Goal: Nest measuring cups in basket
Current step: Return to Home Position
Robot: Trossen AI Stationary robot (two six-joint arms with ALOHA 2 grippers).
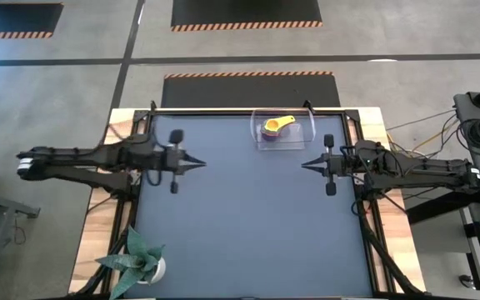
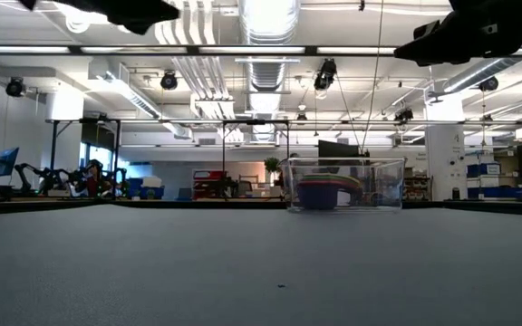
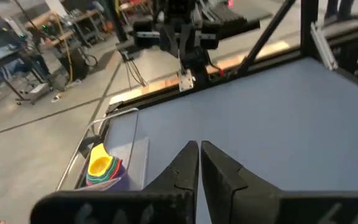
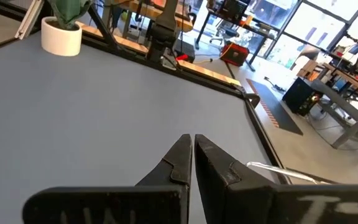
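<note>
The measuring cups [image 1: 274, 127] sit stacked one inside another in the clear basket [image 1: 305, 138] at the table's far edge, the yellow one on top; they also show in the left wrist view [image 3: 102, 167] and the low view [image 2: 320, 192]. My left gripper [image 1: 202, 164] hovers shut at the table's left side, pointing level toward the right. My right gripper [image 1: 304, 165] hovers shut at the right side, pointing toward the left. Neither touches anything.
A potted plant [image 1: 140, 258] in a white pot stands at the table's near left corner. The dark mat [image 1: 248, 225] between the two grippers lies bare. A black frame rail [image 1: 248, 110] runs along the far edge.
</note>
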